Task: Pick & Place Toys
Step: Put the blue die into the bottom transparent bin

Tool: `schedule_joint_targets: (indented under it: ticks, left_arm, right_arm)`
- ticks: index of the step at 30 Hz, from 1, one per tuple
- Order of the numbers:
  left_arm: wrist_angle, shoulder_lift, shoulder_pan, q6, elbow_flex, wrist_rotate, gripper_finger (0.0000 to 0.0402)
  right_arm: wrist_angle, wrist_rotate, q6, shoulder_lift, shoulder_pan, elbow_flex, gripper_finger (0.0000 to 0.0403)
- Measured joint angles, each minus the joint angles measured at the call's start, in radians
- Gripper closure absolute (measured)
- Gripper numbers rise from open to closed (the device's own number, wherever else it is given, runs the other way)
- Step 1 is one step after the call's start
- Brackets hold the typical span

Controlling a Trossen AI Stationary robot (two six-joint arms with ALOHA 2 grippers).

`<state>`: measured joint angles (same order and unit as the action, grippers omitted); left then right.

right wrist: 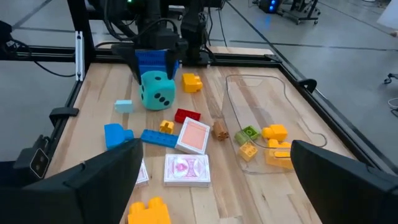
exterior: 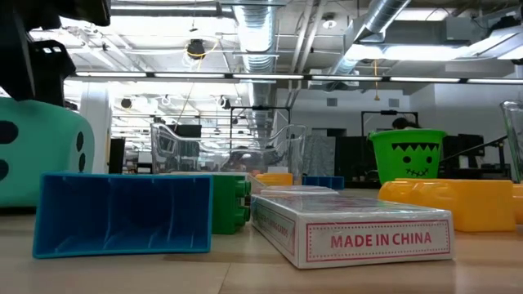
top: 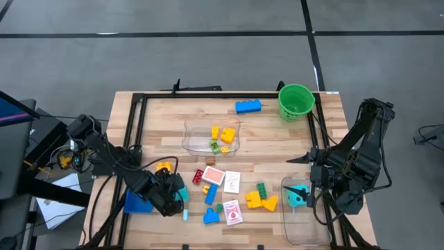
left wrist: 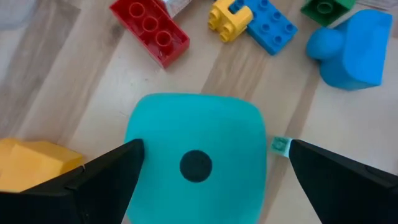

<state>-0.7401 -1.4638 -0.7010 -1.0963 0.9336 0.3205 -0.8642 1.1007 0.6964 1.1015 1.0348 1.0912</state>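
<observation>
Left claw (left wrist: pixel 205 168) open astride teal die (left wrist: pixel 196 155), near table's left edge (top: pixel 118 139)

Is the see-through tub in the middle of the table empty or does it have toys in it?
Not empty. The clear tub holds yellow bricks and a small green brick.

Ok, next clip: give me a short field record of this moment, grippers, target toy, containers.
left gripper: open, straddling the teal die, not closed on it
right gripper: open, waiting over the near-right clear tub
centre clear tub: holds yellow and green bricks
green bucket: far right of table
picture cards: loose on the wood
</observation>
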Motion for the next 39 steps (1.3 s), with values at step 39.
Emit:
schedule_joint_targets:
  ticks: [39]
  left_arm:
    - [-0.008, -0.047, 0.006, -0.004, 0.001, -0.065, 0.0001]
  right_arm:
    - [0.000, 0.000, 0.002, 0.000, 0.005, 0.000, 0.0003]
